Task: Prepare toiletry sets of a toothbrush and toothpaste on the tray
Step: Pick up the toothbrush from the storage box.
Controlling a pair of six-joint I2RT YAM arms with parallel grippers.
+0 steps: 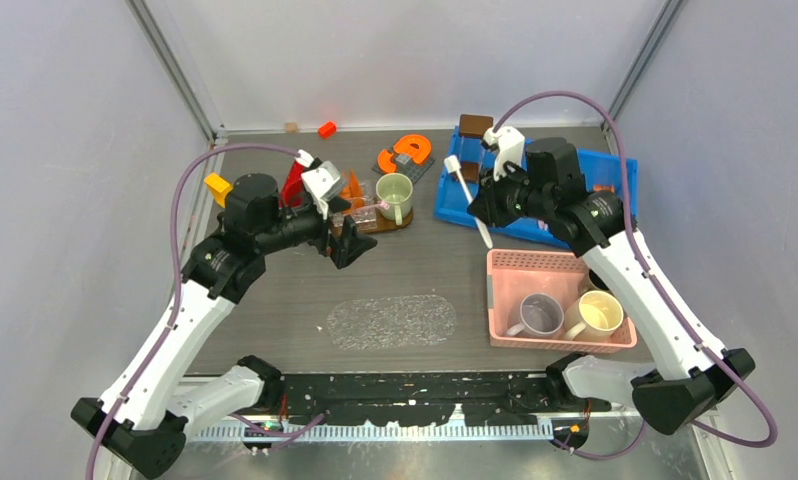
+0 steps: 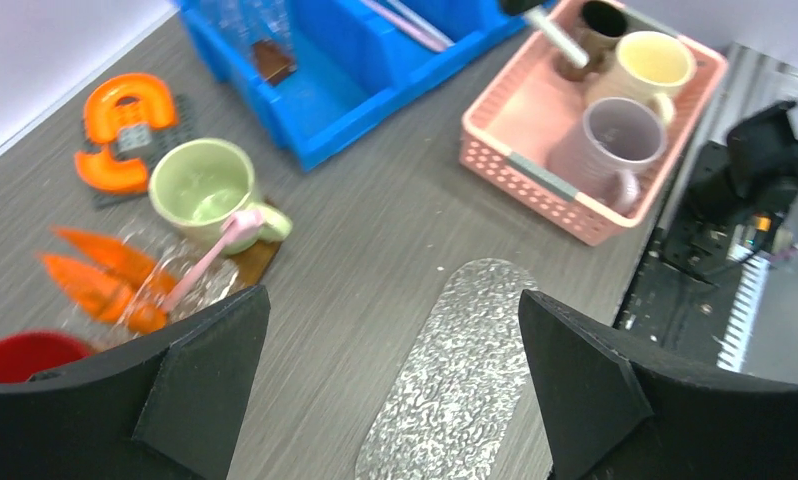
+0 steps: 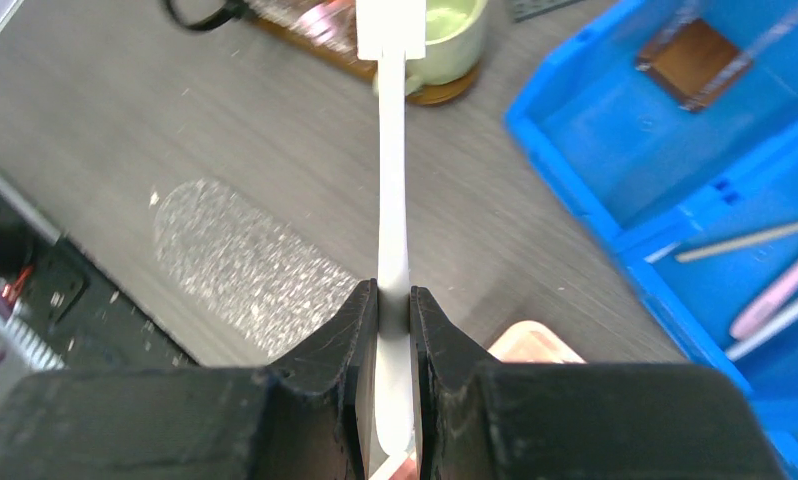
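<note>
Two-arm workcell, seen from above and from both wrists. The right end effector (image 3: 393, 300) pinches a white toothbrush (image 3: 392, 180) low on its handle, both fingers pressed against the stick. In the right wrist view the handle runs straight away from the fingers, with the head at the far end toward the green mug (image 3: 450, 40). From above, this toothbrush (image 1: 472, 208) slants across the left front corner of the blue bin (image 1: 453, 208). Further toothbrushes (image 3: 745, 240) lie in a compartment of that bin (image 3: 575, 170).

The left end effector (image 2: 387, 320) is spread wide and holds nothing. It hangs above the surface (image 2: 375, 230), near the brown tray (image 2: 258, 262). On that tray stands the green mug (image 2: 203, 185). A pink toothbrush (image 2: 200, 265) lies with its head against the mug's handle. Orange toothpaste tubes (image 2: 100, 285) lie just beside its handle end. Whether the tubes rest on the tray itself cannot be told.

An orange C-shaped block (image 2: 125, 130) lies beyond the mug. A pink basket (image 2: 515, 140) near the right arm's base holds mugs (image 2: 615, 140).
</note>
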